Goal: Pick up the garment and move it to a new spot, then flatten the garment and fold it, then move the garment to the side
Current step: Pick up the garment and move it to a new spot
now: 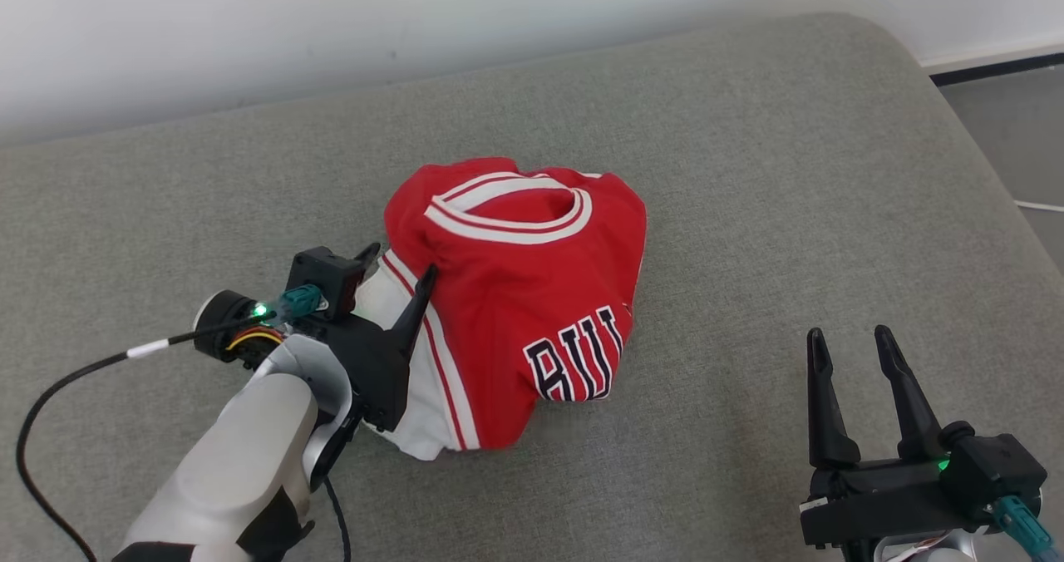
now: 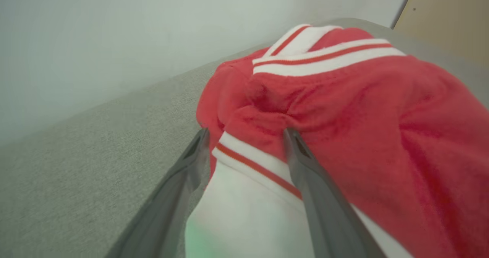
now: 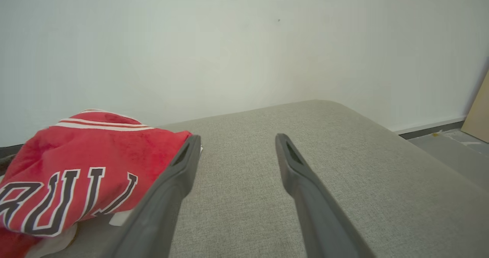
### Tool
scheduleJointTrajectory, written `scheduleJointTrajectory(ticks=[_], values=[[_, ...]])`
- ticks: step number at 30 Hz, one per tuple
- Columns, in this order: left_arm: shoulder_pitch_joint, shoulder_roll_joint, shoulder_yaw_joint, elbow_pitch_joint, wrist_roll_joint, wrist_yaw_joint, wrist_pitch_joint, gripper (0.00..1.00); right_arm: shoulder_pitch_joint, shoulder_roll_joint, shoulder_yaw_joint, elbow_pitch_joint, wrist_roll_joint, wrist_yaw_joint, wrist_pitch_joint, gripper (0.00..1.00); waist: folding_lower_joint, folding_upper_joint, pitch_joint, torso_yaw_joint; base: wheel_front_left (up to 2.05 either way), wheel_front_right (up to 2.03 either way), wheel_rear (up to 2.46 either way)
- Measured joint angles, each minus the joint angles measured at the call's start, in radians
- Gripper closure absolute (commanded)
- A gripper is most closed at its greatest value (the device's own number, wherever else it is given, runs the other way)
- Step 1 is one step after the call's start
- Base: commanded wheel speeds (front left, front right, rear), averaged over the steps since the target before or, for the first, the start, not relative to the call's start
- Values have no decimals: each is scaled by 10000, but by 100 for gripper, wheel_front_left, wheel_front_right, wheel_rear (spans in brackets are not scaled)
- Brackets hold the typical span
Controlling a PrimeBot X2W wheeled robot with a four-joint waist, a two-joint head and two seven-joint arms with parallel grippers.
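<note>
Across the middle of the head view we have the broad grey woven cushion [image 1: 748,171], and heaped at its centre lies the crumpled red basketball jersey [image 1: 532,296] with white trim and dark letters. At the heap's 9 o'clock edge our left gripper [image 1: 402,261] stands with its jaws spread as wide as they go, straddling the white striped border [image 2: 252,162] without pinching it, so it has hold of nothing. Our right gripper [image 1: 849,332] hangs at about 4 o'clock from the jersey, well apart from it. It is just as wide and empty, over bare cushion. We judge the main risk to be the bite itself. The cloth is bunched in several layers, so closing here could catch the border alone, and the rest would then trail, twist or slip free on the lift. A bite that goes too deep could nip the cushion cover beneath, or gather so many folds that flattening becomes harder. With one arm lifting, the heap may also swing and drop short of the new spot. On the views, our left wrist view makes plain what the head view hides behind the wrist: the border runs between the two fingers [image 2: 305,166], one of them lying against red cloth. Our right wrist view adds the low 3 o'clock flank, with the letters [image 3: 57,197] and a pale corner poking out underneath. The head view gives us most clearly the round collar opening [image 1: 507,204] on top.
</note>
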State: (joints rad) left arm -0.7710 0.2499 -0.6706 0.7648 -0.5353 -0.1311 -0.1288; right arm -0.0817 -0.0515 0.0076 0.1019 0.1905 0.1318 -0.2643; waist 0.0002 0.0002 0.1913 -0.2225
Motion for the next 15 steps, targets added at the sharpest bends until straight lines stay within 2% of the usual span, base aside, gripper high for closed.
scheduleJointTrajectory(ticks=[1,2,3,4,15], values=[[-70,33,-207,88,-155,0,130,0,-1,0,-2,-6,8,0,2,0,0,-1,42,-28,0,0,0],[-121,59,-391,151,-265,0,167,20,-2,0,-4,-6,15,0,2,0,0,0,81,-52,0,0,0],[-162,67,-508,205,-341,0,146,81,-6,0,-13,-8,17,0,2,0,0,0,115,-70,0,0,0],[-235,88,-633,288,-428,0,109,100,-12,0,-19,-10,19,0,2,0,0,0,144,-81,0,0,0],[-964,107,-1367,744,-798,0,-759,100,5,4,-113,38,23,0,2,0,-1,0,-168,97,0,0,0]])
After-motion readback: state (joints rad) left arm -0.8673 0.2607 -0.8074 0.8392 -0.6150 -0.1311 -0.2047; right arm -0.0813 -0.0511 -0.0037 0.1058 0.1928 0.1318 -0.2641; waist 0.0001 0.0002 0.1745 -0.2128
